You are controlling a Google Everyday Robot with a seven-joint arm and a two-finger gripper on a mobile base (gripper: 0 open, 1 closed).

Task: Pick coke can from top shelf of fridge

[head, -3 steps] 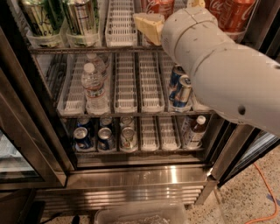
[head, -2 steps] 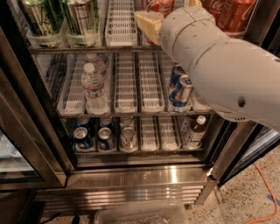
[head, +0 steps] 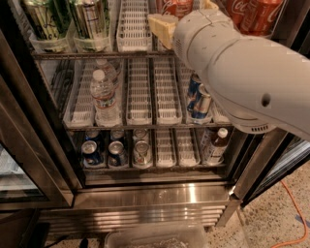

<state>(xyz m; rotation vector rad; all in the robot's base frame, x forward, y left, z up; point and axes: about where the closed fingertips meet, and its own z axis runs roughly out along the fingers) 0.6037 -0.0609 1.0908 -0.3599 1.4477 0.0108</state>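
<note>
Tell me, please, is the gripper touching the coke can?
Cannot tell: the camera view shows the gripper at the top shelf beside the coke can, the arm hiding any contact.

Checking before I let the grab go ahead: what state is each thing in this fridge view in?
Fridge, door open.
Gripper, up at the front of the top shelf, just left of the coke can.
Coke can, upright on the top shelf, partly cut off by the picture's edge.
Water bottle, upright, cap on.
Blue cans, upright.

One camera looks down, close behind the arm, into the fridge; end effector at top shelf.
</note>
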